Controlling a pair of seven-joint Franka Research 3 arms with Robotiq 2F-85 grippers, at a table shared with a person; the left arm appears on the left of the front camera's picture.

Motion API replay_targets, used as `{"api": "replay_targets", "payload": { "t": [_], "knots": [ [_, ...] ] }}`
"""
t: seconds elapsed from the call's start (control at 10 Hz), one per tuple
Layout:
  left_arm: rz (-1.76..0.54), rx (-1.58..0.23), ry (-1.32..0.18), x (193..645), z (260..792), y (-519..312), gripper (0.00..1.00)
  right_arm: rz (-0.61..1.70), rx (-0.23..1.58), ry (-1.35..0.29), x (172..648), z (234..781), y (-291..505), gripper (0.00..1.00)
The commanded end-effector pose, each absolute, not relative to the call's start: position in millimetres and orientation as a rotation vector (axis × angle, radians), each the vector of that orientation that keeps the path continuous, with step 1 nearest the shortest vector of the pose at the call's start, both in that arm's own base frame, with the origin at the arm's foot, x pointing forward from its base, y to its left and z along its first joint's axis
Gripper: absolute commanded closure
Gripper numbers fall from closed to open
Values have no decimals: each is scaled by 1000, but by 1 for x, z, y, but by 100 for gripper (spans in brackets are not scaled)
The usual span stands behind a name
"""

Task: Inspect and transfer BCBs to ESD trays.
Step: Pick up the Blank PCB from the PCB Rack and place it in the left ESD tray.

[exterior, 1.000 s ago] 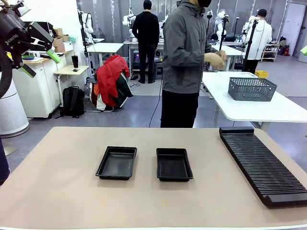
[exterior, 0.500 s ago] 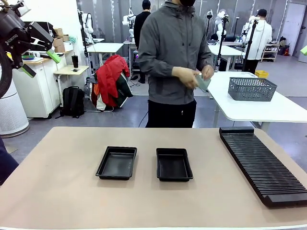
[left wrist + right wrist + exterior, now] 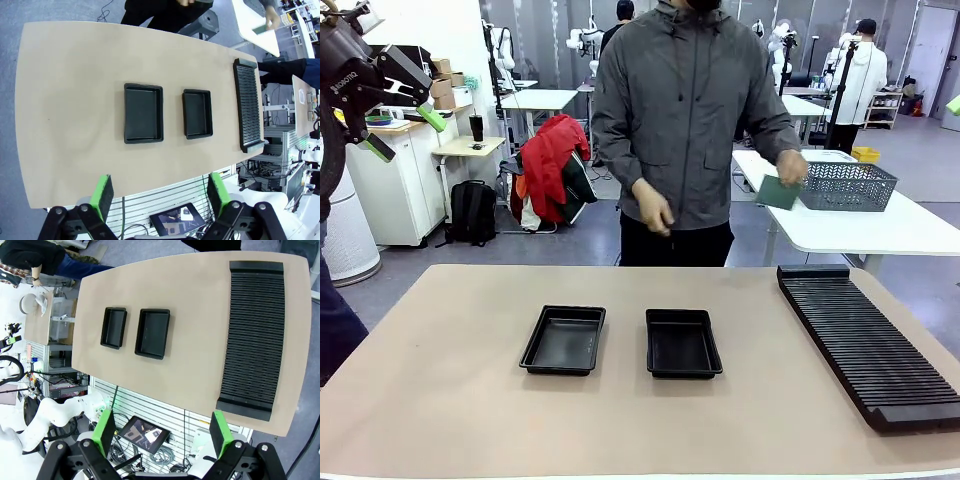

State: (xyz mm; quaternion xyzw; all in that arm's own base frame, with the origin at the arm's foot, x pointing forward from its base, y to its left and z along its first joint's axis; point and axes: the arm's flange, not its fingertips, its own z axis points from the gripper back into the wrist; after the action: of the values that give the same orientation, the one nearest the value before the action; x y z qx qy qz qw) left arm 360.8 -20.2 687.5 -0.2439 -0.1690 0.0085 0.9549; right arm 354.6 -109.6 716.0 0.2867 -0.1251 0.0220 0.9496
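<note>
Two empty black ESD trays sit side by side mid-table, the left tray (image 3: 565,340) (image 3: 144,120) (image 3: 114,328) and the right tray (image 3: 683,343) (image 3: 197,113) (image 3: 152,333). A person stands at the far edge and holds a green BCB (image 3: 779,192) (image 3: 263,28) in one hand, out beside the side table. My left gripper (image 3: 405,133) (image 3: 161,195) hangs open, high at the upper left, well clear of the table. High above the near table edge, my right gripper (image 3: 162,434) is open too. Neither holds anything.
A long black slotted rack (image 3: 865,340) (image 3: 248,110) (image 3: 255,335) lies along the table's right side. A grey mesh basket (image 3: 845,185) stands on the white side table behind. The person's other hand (image 3: 655,212) hangs free at waist height.
The person has turned from the side table to face my table. The green board went from both hands to one hand, swung out toward the basket. Both arms stayed still.
</note>
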Motion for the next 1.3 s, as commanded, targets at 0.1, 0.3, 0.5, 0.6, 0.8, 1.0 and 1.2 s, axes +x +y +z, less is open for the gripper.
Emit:
{"api": "replay_targets", "payload": {
  "t": [0.1,0.3,0.5,0.6,0.8,1.0,1.2],
  "knots": [
    [18,-496,-346,361,688,-20,0,43,584,-254,355,716,-110,0],
    [18,-496,-346,361,688,-20,0,43,584,-254,355,716,-110,0],
    [18,-496,-346,361,688,-20,0,43,584,-254,355,716,-110,0],
    [18,-496,-346,361,688,-20,0,43,584,-254,355,716,-110,0],
    [18,-496,-346,361,688,-20,0,43,584,-254,355,716,-110,0],
    [18,-496,-346,361,688,-20,0,43,584,-254,355,716,-110,0],
    [18,-496,-346,361,688,-20,0,43,584,-254,355,716,-110,0]
  ]
}}
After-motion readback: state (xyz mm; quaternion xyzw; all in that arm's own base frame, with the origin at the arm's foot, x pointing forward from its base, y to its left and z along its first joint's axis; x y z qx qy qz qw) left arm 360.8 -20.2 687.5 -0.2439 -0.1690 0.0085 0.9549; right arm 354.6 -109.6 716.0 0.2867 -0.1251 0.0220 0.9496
